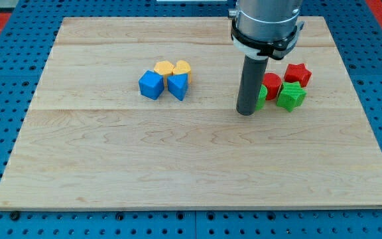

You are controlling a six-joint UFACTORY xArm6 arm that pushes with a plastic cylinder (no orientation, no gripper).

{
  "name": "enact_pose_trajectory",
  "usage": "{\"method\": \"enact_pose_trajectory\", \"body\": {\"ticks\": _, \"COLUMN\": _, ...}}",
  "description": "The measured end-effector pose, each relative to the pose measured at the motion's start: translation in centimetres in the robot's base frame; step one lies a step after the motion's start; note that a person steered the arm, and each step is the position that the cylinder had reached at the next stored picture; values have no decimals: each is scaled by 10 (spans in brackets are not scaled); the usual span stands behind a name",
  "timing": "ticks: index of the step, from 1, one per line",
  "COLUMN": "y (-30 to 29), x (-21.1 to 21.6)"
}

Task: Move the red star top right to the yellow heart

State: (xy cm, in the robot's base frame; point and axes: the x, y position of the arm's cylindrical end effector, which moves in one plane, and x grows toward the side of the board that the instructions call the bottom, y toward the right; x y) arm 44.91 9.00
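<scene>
Red star [298, 73], yellow heart [182, 67], pale wood-grain board [178, 159], blue pegboard [18, 26]

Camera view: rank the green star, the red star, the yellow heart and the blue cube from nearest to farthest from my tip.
From my tip:
1. Green star, just to the view's right.
2. Red star, right and toward the view's top.
3. Yellow heart, to the view's left.
4. Blue cube, farthest left.

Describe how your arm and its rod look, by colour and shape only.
My arm shows as a wide grey metallic cylinder with a black collar edged by a thin white ring. Below it hangs a straight dark grey rod, round and plain, ending in my tip. No cables or markings show.
</scene>
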Motion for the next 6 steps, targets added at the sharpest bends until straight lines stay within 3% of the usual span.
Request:
{"method": "enact_pose_trajectory", "body": {"ticks": 4, "y": 1, "x": 5}}
{"method": "enact_pose_trajectory", "body": {"ticks": 6, "y": 49, "x": 22}}
